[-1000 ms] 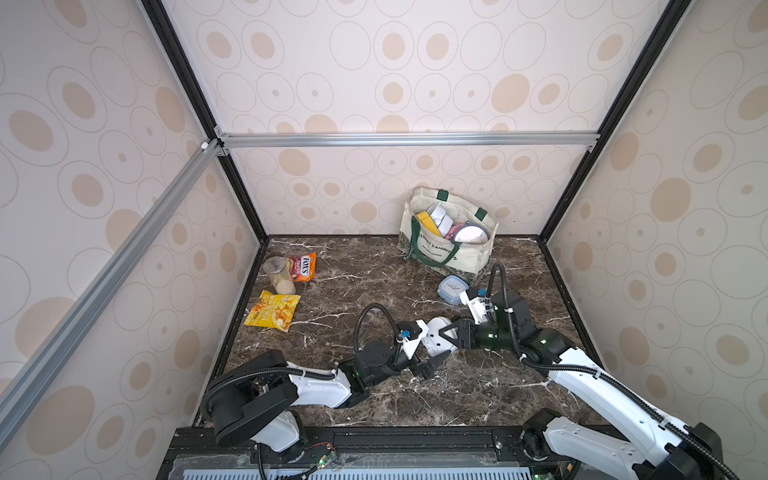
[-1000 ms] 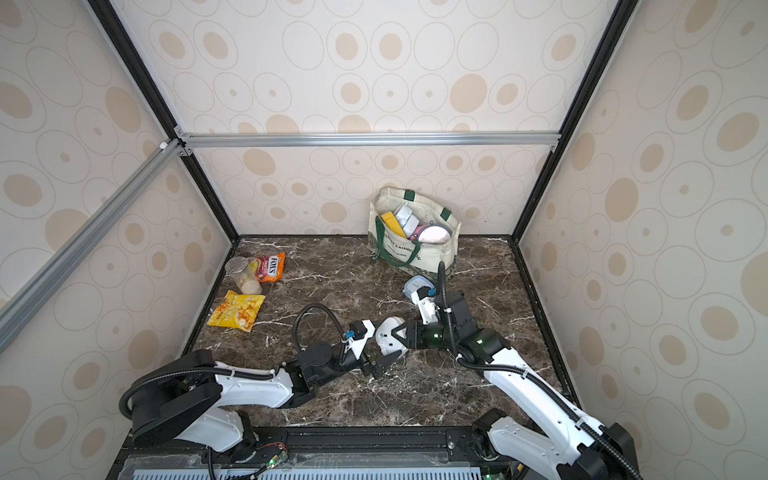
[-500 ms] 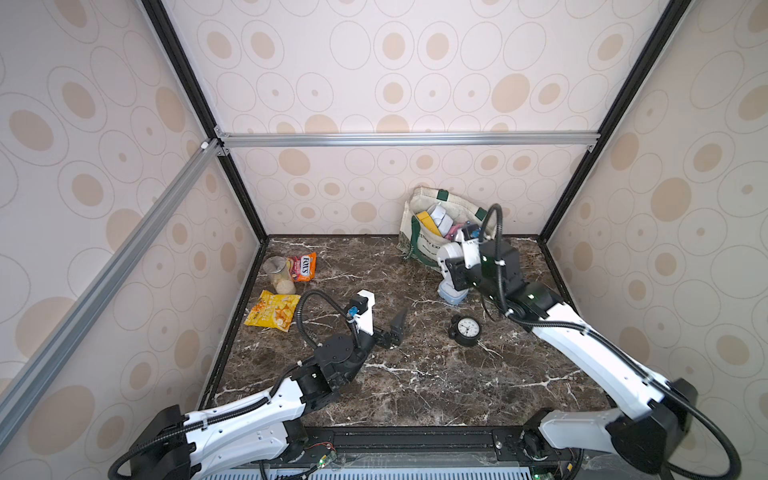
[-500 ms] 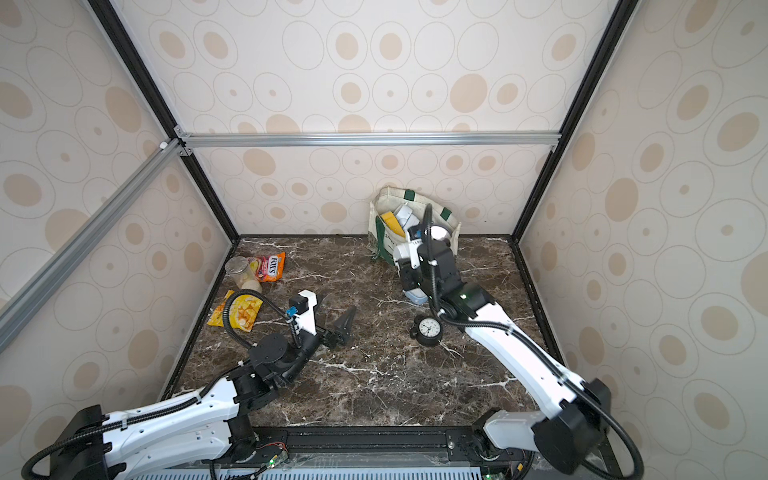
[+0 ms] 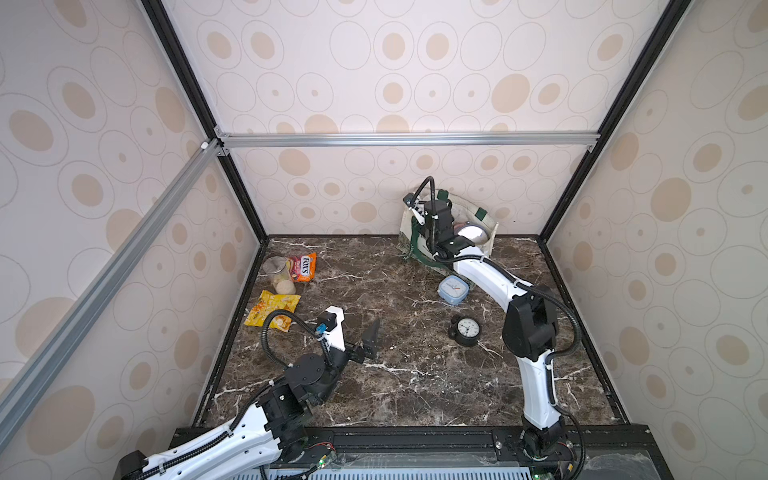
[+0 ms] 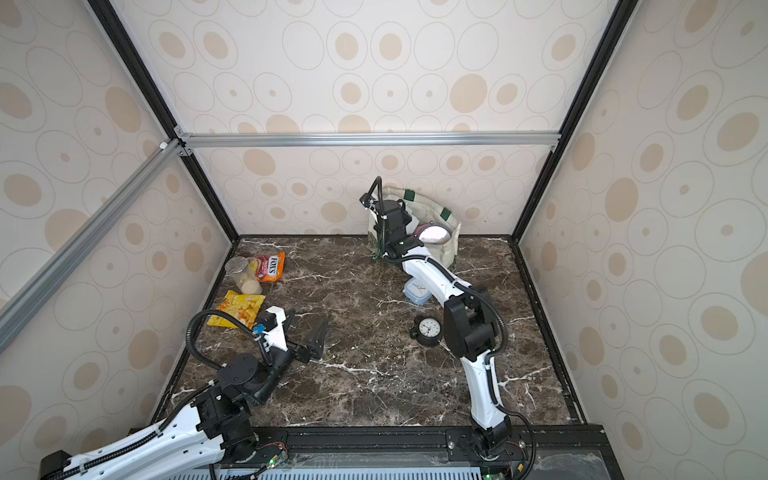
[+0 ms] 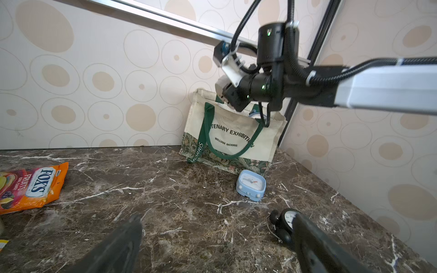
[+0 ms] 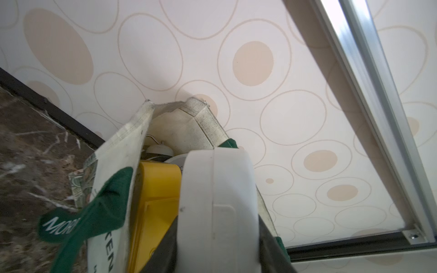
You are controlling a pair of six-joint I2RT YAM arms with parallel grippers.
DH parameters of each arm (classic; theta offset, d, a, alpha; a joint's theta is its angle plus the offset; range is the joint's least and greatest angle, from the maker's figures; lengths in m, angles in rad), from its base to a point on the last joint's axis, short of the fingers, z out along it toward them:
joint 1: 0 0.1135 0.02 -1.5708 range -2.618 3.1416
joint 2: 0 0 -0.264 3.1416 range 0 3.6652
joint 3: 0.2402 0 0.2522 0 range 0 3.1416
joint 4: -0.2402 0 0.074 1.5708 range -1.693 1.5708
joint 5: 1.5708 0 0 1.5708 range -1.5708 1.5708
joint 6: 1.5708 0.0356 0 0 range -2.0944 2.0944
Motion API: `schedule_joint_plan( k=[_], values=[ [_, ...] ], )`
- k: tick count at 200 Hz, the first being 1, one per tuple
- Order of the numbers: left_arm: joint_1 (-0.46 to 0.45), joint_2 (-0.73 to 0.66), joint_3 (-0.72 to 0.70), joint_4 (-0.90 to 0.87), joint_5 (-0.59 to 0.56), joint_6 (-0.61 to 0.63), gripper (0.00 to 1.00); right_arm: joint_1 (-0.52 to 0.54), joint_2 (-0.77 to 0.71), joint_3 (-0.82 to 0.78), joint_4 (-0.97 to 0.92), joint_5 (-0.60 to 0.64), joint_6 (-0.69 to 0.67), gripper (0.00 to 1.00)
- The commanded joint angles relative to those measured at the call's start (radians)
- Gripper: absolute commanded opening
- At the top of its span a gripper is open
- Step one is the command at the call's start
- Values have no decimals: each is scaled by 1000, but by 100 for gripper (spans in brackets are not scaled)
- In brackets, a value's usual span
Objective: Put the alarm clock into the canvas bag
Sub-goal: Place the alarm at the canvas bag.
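Though my right tool [image 8: 217, 238] clamps the alarm clock [image 8: 217, 189] at the mouth of the canvas bag [image 7: 236, 132] by the far edge of the surface [image 7: 165, 189], its face is hidden; only a white rim shows. My left tool [image 7: 217, 218] gapes wide. Bag print, partly covered: "TENARY EXHIBITIO", "WILLIAM MORRIS".

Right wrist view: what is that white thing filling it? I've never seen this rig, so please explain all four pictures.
The machine is two robot arms, each ending in a two-finger gripper. Two pictures look down on the whole table from overhead; the other two come from a camera on each wrist. It is a white clock, held by the right gripper just above the open bag. The left gripper is open and empty, high over the table. Also on the table are a blue clock, a black clock, a candy bag, a yellow snack bag and a jar.
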Motion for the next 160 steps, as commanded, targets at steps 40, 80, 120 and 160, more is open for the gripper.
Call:
schedule_joint_plan(
  k=[40,80,120,160],
  values=[
    [6,-32,-18,-51,-14,-44,98,24,83,57,344,119,-223,6],
    [7,-12,-41,-17,6,-58,98,14,86,25,360,187,-118,4],
    [7,-15,-40,-34,15,-58,98,-63,104,85,176,200,91,4],
    [7,13,-46,-5,21,-62,98,-110,153,153,60,227,168,7]
  ],
)
